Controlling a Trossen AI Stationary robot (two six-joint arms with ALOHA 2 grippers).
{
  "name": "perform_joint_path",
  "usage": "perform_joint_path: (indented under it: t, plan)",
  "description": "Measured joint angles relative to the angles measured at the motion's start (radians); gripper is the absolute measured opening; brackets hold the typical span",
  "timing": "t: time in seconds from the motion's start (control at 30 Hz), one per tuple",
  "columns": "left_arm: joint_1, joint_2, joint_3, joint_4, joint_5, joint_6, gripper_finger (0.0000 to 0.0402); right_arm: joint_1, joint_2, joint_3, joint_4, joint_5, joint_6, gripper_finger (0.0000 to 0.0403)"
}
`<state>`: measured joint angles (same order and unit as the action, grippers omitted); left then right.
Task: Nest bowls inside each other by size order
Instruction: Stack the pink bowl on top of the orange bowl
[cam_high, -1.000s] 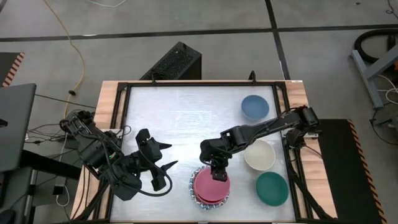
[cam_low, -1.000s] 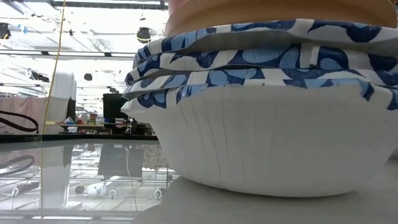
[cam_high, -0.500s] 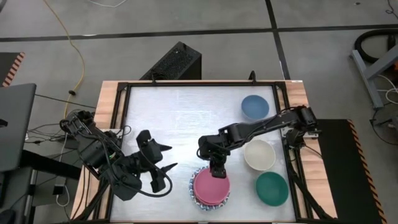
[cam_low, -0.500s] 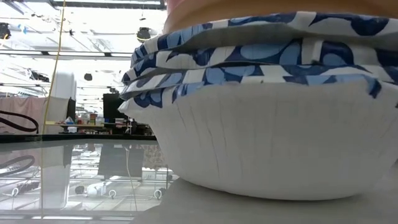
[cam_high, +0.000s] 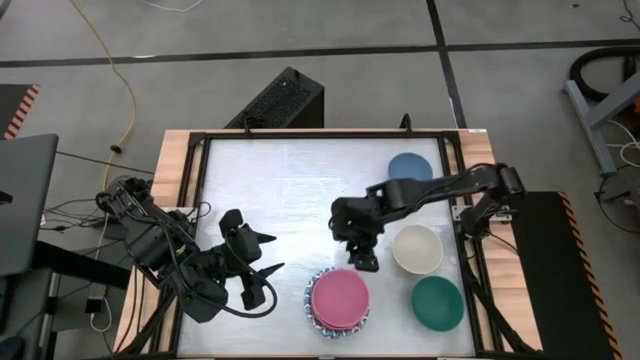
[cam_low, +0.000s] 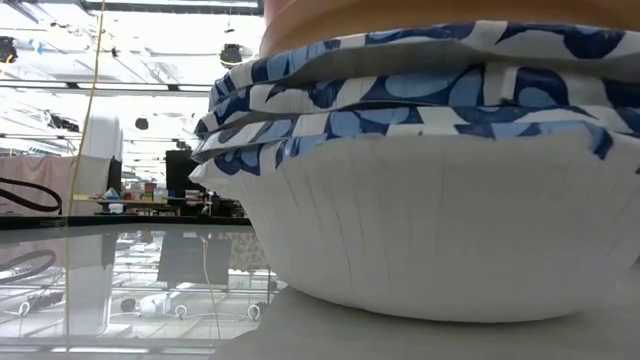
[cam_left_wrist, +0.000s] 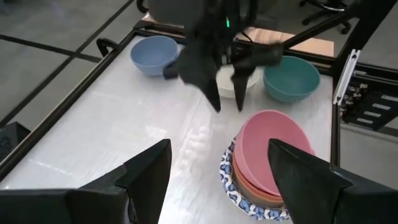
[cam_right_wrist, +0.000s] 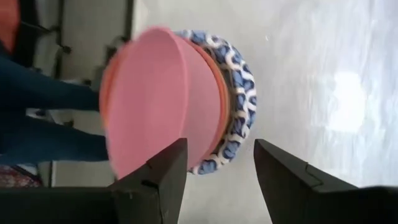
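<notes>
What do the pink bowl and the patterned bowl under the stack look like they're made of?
Pink bowl: likely plastic or melamine; smooth, matte, evenly coloured, thin-rimmed. Patterned bowl: white with printed blue rim and faint vertical ribs on its wall; likely pressed paper.

From overhead I look straight down on the table (cam_high: 300, 190). My low camera sits right against the bowl stack (cam_low: 430, 190), facing the room. Both wrist cameras share that stack.
</notes>
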<state>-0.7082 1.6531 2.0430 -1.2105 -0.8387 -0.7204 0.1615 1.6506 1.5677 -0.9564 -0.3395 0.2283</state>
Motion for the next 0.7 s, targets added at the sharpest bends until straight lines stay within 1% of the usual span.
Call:
perform_joint_path:
  t: [0.13, 0.23, 0.3, 0.43, 0.6, 0.7]
  plan:
    - [0.0, 0.0, 0.0, -0.003, 0.0, 0.0, 0.0255, 0.003, -0.067, 0.0, 0.024, -0.052, 0.011, 0.0196]
    - [0.0, 0.0, 0.0, -0.003, -0.002, -0.003, 0.0255, 0.031, -0.078, 0.001, 0.031, -0.057, 0.022, 0.0179]
    - [0.0, 0.0, 0.0, -0.003, -0.003, -0.003, 0.0255, 0.053, -0.069, -0.008, 0.041, -0.06, 0.022, 0.0167]
    - [0.0, 0.0, 0.0, -0.004, -0.005, -0.003, 0.0255, 0.085, -0.039, -0.054, 0.116, -0.114, 0.032, 0.014]
    - [0.0, 0.0, 0.0, -0.004, -0.006, -0.002, 0.0255, 0.081, 0.009, -0.073, 0.123, -0.132, 0.028, 0.0102]
    - [0.0, 0.0, 0.0, -0.005, -0.006, -0.01, 0.0255, 0.063, 0.024, -0.073, 0.125, -0.133, 0.017, 0.0088]
